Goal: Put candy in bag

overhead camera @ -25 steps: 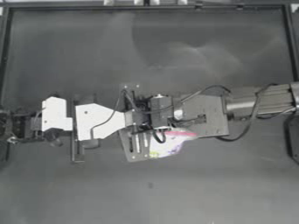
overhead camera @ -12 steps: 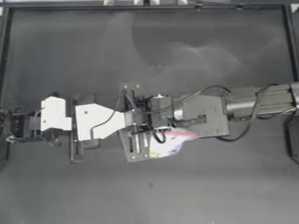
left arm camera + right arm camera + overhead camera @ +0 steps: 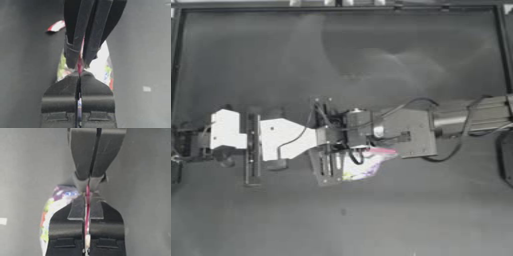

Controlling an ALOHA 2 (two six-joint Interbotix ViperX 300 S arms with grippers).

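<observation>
Top view: both claws pinch crinkly printed white bag (image 3: 365, 167).

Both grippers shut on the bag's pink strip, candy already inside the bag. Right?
Not quite. Both grippers, left and right, are shut on the bag's strip, but the left wrist view shows the candy lying on the table, outside it.

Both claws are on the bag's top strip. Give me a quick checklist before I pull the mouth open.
1. Left claw shut on the bag: ok; the pink strip runs between its jaws.
2. Right claw shut on the bag: ok; same strip pinched, facing the left claw.
3. Bag mouth open: not ok; both claws meet on one closed edge.
4. Candy located: ok; lying on the table, outside the bag.
5. Free claw for the candy: not ok; both are occupied.
</observation>
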